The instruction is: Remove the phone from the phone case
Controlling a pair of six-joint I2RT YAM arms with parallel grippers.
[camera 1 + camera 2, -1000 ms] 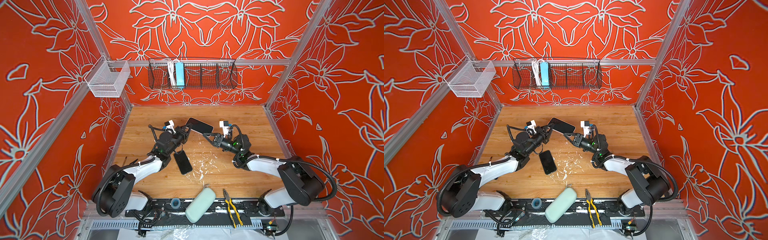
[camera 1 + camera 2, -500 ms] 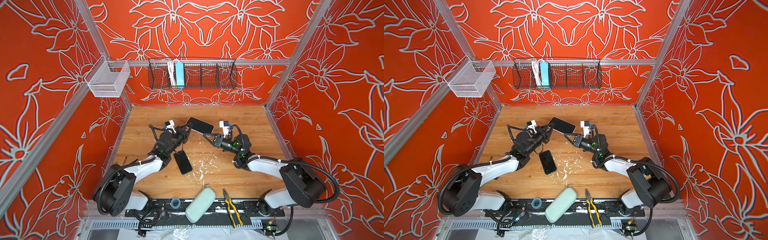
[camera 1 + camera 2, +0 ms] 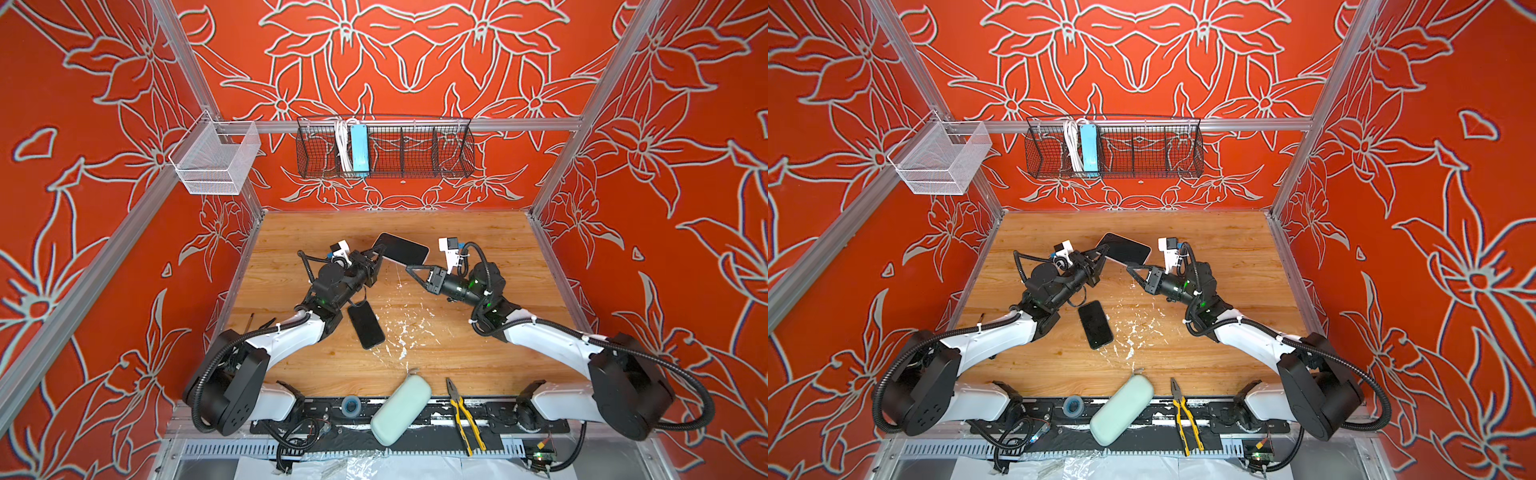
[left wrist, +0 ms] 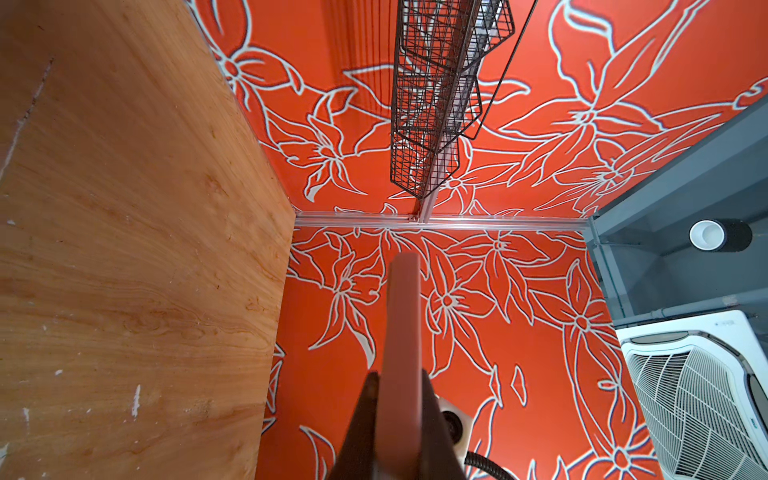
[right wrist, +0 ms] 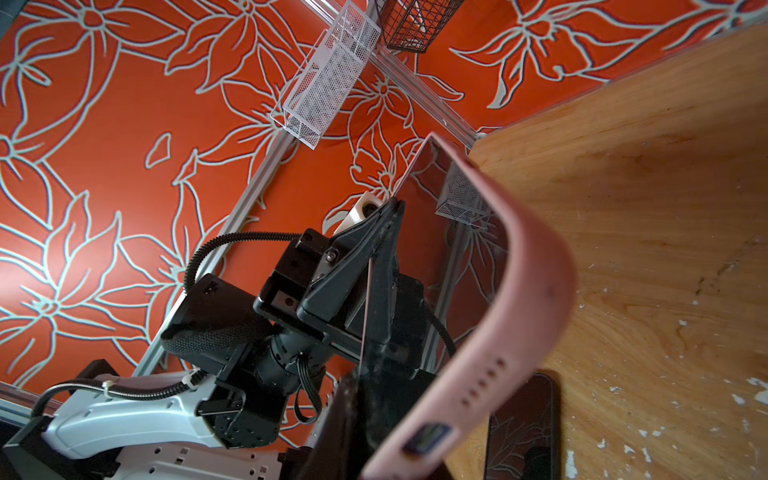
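Pink phone case [image 3: 401, 248] aloft, ends clamped by left hand [image 3: 380, 252] and right hand [image 3: 409, 267]

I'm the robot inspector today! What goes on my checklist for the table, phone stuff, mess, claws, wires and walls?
Surface: wooden tabletop, flecked with white specks.
Job's things: black-screened phone still inside the pink phone case, held in the air; a second black phone lies flat on the table.
Clutter: mint green oval pouch, yellow-handled pliers and small tape roll at the front edge.
Grippers: left gripper shut on one end of the case; right gripper shut on the opposite corner.
Cables: black ribbed hoses along both arms.
Surroundings: red flowered walls, black wire basket with blue power strip, white mesh basket.
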